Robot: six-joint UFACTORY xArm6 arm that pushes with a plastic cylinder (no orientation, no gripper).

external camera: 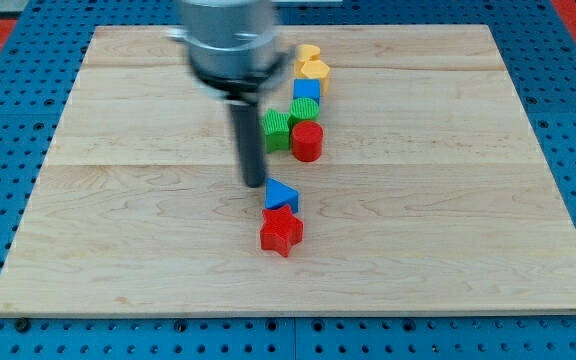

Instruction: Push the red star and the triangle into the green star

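My tip (253, 184) rests on the board just left of and slightly above the blue triangle (280, 195). The red star (281, 232) lies directly below the triangle, touching it. The green star (277, 130) sits higher up, just right of my rod, which hides part of its left side. The triangle and red star lie apart from the green star, with a gap of bare wood between them.
A red cylinder (307, 141) sits right of the green star. Above it stand a green block (304, 108), a blue cube (307, 90), a yellow block (313, 70) and a yellow heart (308, 52). The wooden board (118, 220) lies on a blue pegboard.
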